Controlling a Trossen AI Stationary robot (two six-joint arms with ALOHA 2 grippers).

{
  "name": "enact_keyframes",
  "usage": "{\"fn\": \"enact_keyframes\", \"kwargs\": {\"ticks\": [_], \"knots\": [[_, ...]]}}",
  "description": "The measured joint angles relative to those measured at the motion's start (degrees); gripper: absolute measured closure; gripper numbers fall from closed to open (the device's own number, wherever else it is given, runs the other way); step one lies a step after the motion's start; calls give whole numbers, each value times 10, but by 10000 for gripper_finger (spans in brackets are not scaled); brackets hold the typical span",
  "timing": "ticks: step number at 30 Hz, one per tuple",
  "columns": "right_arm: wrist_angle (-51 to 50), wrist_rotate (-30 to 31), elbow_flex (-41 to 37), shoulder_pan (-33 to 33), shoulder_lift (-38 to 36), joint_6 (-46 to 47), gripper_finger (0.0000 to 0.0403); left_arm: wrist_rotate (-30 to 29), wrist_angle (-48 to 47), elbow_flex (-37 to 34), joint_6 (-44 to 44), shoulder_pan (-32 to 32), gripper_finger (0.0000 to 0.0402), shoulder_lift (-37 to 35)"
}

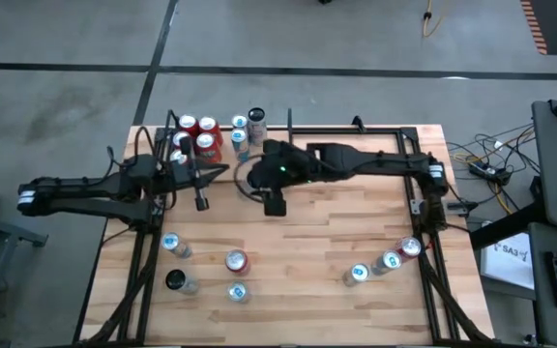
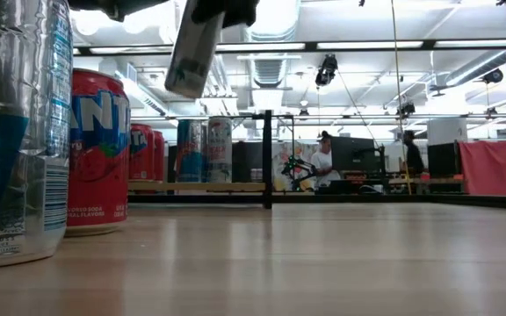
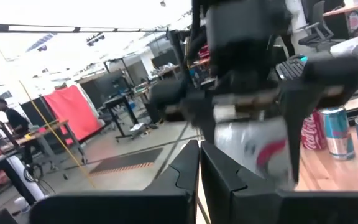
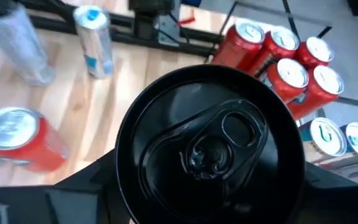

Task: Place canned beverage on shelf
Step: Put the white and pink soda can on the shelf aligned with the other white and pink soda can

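Observation:
My right gripper (image 1: 275,198) hangs over the table's middle, shut on a canned beverage (image 4: 210,143) with a black top and a pale side (image 2: 193,53). The shelf (image 2: 235,187), a light plank in a thin black frame, stands at the far left. On it stand red cans (image 1: 206,135) and blue-and-silver cans (image 1: 242,135). My left gripper (image 3: 199,168) is shut on nothing, raised just left of the held can and level with it (image 1: 201,198). My right gripper pinches the can's side wall between its two fingers (image 4: 92,180), one on each side just under the top rim (image 4: 129,124). The wrist view looks down onto the can's top. The can is lifted clear of the table and hangs tilted.
Loose cans stand on the table's near left (image 1: 172,244) (image 1: 236,261) and near right (image 1: 388,261). Two of them fill the low view's left side (image 2: 95,149). Black frame rails (image 1: 424,222) run along the table's sides. People show in the room beyond (image 2: 323,162).

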Motion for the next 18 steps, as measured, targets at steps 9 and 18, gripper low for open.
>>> {"fn": "enact_keyframes", "kwargs": {"ticks": [9,18], "knots": [[-73,-29,101,-60,90,-9,164,-1,-57,0,4,2,402,-13],[-104,-71,162,-105,146,-16,164,-72,-75,0,40,2,402,-30]]}}
